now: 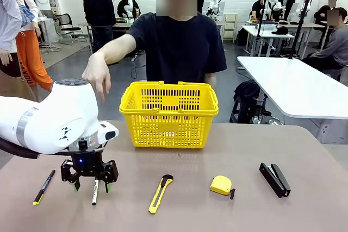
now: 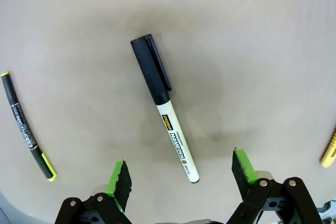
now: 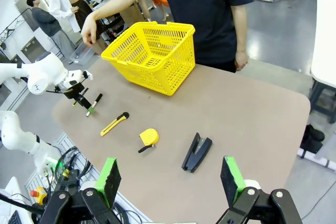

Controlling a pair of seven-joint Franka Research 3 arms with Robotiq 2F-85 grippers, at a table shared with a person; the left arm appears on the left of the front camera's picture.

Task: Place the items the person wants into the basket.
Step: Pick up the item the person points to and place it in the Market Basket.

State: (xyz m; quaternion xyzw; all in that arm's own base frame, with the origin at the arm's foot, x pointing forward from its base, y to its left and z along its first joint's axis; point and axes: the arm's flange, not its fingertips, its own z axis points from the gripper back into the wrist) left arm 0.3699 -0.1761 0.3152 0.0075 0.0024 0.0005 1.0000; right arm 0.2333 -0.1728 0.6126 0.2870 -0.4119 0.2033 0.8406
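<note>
The left gripper [image 1: 89,184] hangs spread over the marker [image 1: 95,191] at the near left of the table [image 1: 244,145]; its wrist view shows green pads [image 2: 119,177] flanking the barrel without touching, while the front view shows the person's hand [image 1: 98,77] pointing down above. The marker lies near-to-far, black cap toward the far side; the right gripper [image 3: 170,179] is spread, holding nothing.

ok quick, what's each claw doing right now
left claw: open, straddling the marker, not gripping it
right claw: open, holding nothing
</note>
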